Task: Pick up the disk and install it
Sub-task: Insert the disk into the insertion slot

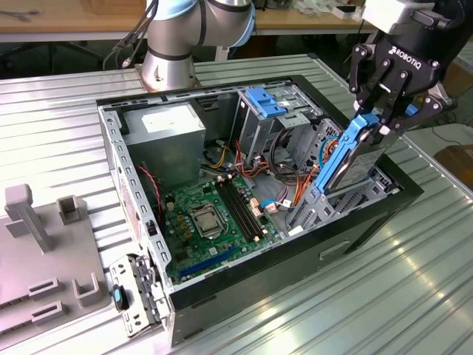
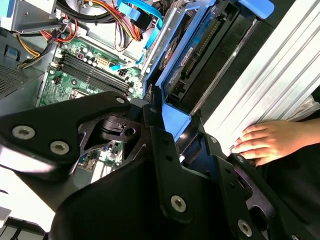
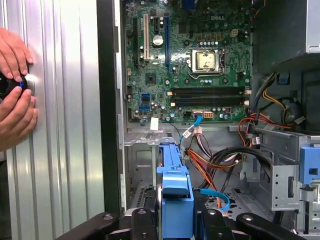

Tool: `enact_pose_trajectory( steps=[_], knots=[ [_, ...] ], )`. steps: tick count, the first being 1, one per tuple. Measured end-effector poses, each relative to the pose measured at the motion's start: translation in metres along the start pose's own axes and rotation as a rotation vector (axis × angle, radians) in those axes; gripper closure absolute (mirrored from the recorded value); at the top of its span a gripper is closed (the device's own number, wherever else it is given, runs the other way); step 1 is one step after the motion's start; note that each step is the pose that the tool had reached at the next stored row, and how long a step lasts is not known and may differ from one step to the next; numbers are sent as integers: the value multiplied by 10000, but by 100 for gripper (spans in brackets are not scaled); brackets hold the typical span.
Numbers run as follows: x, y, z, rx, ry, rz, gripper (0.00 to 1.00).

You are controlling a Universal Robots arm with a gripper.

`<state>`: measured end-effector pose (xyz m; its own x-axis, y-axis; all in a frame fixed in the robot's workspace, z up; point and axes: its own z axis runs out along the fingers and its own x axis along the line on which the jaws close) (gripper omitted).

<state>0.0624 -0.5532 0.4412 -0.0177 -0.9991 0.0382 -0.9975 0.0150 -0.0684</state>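
The disk (image 1: pixel 347 164), a grey drive in a bright blue carrier, hangs tilted over the side of the open computer case (image 1: pixel 295 274) on the exterior view's right. Its lower end reaches into the drive bay (image 1: pixel 310 207). My gripper (image 1: pixel 373 122) is shut on the curved blue handle at the disk's top end. The first wrist view has the blue carrier (image 3: pixel 175 185) held between my black fingers (image 3: pixel 142 225), pointing down into the case. From the second wrist view, the disk (image 2: pixel 192 55) extends away from my gripper (image 2: pixel 165 125) towards the bay.
Inside the case lie the green motherboard (image 1: pixel 211 214), a grey power supply (image 1: pixel 166 133), a light blue latch plate (image 1: pixel 270 100) and loose cables (image 3: pixel 220 160). A person's hands (image 3: pixel 15 110) rest on the ribbed metal table (image 1: pixel 384 296) beside the case. A grey fixture (image 1: pixel 37 244) stands at the exterior view's left.
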Motion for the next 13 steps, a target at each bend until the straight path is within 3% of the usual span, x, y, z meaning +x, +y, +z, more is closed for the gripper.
enact_pose_trajectory(
  steps=[13],
  knots=[
    [-4, 6, 91, 0, -1, 0, 63]
  ],
)
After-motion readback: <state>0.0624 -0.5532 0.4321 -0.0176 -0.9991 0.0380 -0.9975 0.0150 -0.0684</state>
